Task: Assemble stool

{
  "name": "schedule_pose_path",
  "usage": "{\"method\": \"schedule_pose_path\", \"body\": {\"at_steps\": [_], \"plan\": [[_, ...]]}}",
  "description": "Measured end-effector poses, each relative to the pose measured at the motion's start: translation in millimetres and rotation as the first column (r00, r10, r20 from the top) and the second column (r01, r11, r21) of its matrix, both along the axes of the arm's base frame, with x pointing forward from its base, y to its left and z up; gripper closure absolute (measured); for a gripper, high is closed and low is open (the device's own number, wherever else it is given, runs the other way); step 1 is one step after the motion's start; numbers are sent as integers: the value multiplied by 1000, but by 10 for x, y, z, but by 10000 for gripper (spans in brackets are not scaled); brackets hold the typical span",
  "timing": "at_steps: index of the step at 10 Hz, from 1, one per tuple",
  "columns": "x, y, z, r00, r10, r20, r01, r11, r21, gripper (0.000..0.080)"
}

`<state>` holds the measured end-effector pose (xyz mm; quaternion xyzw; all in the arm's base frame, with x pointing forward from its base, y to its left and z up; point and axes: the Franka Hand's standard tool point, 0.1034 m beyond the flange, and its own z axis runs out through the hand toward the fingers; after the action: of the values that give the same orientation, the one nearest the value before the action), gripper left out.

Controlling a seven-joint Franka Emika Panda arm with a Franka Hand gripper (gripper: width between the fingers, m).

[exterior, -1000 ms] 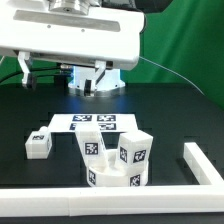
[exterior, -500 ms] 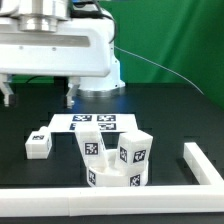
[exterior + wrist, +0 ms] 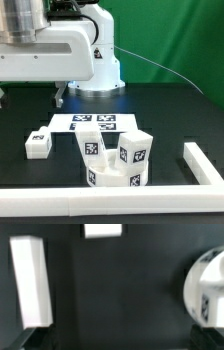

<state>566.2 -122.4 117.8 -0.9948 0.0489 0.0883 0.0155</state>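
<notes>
Pincer (image 3: pixel 30 97) hangs high over the exterior view's left, jaws spread wide, nothing between them: released and empty. One grey finger (image 3: pixel 60 96) shows cleanly there, while the other is clipped by the frame edge. The wrist view gives both fingertips (image 3: pixel 35 339) well apart over bare black table (image 3: pixel 170 110).

Across the exterior view from its left comes first a loose leg (image 3: pixel 38 143), a small tagged block lying alone on the table. Next is the marker board (image 3: pixel 92 122), flat and further back. Just right of centre sits the stool (image 3: pixel 115 165), its round seat (image 3: pixel 108 181) on the table with tagged legs standing up in it. How many legs, I cannot tell, as they overlap. The L-shaped bar (image 3: pixel 203 165) runs along the front and turns up the right.

The wrist view is smeared, with no tags readable. It shows a long white shape (image 3: pixel 28 280), a small white block (image 3: pixel 104 229) and a curved white rim (image 3: pixel 205 286), the last two cut by the frame.
</notes>
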Motion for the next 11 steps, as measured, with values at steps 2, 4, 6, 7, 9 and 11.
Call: {"method": "schedule_pose_path", "body": {"at_steps": [2, 4, 6, 7, 9, 11], "plan": [[-97, -53, -104, 991, -15, -131, 19, 999, 30, 150], [-213, -120, -227, 944, -51, -326, 72, 996, 54, 150], [-362, -86, -300, 874, -84, -479, 121, 992, 47, 150], [-388, -130, -316, 834, -80, -546, 125, 991, 47, 150], [-398, -158, -357, 790, -75, -608, 131, 990, 49, 150], [-465, -172, -436, 781, -80, -620, 139, 989, 48, 150]]}}
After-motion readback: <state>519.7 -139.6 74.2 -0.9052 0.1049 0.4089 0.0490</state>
